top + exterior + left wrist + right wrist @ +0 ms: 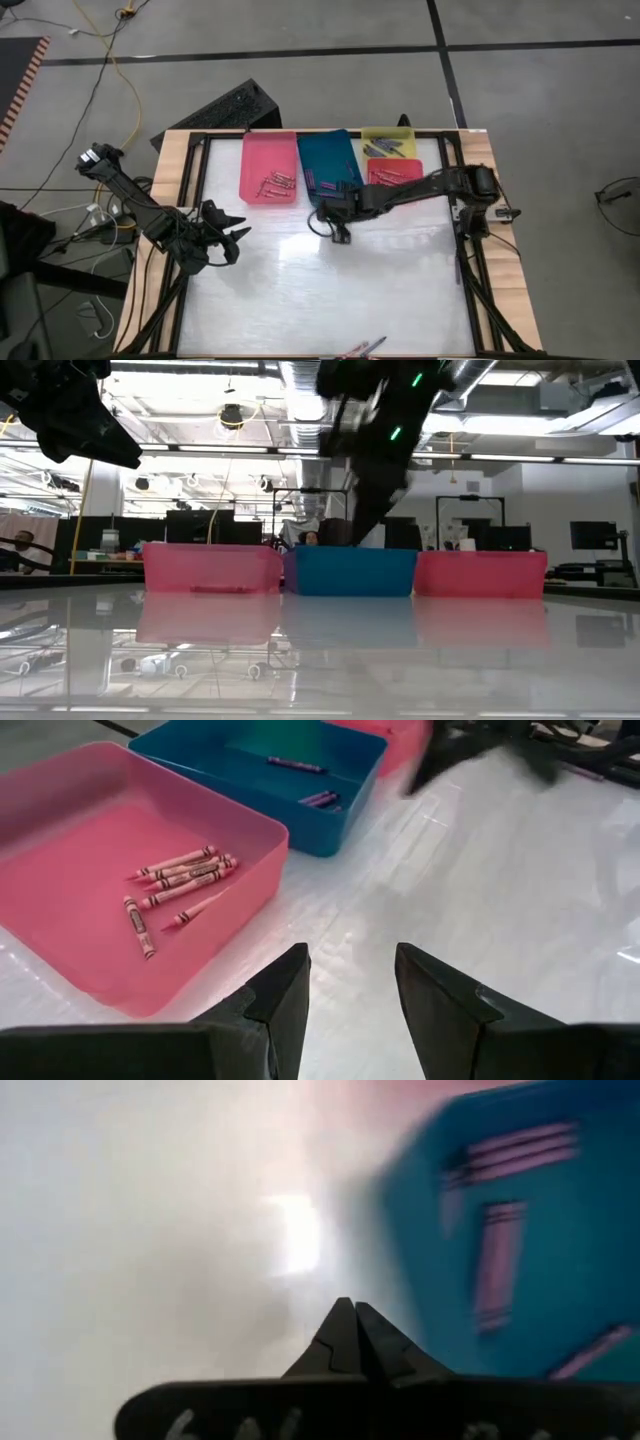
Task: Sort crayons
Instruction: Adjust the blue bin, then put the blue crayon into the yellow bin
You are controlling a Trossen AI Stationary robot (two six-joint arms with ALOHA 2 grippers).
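Crayons (180,880) lie in trays on the glossy white table (330,290); left fingers (350,995) parted, empty; right fingers (352,1342) shut, empty

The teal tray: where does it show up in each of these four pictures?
High view: teal tray at the table's far edge, between the pink tray and the red tray.
Low view: centre, between the pink tray and red tray.
Left wrist view: top middle, behind the pink tray.
Right wrist view: right side, blurred.
Shared landmark: the pink tray beside it.
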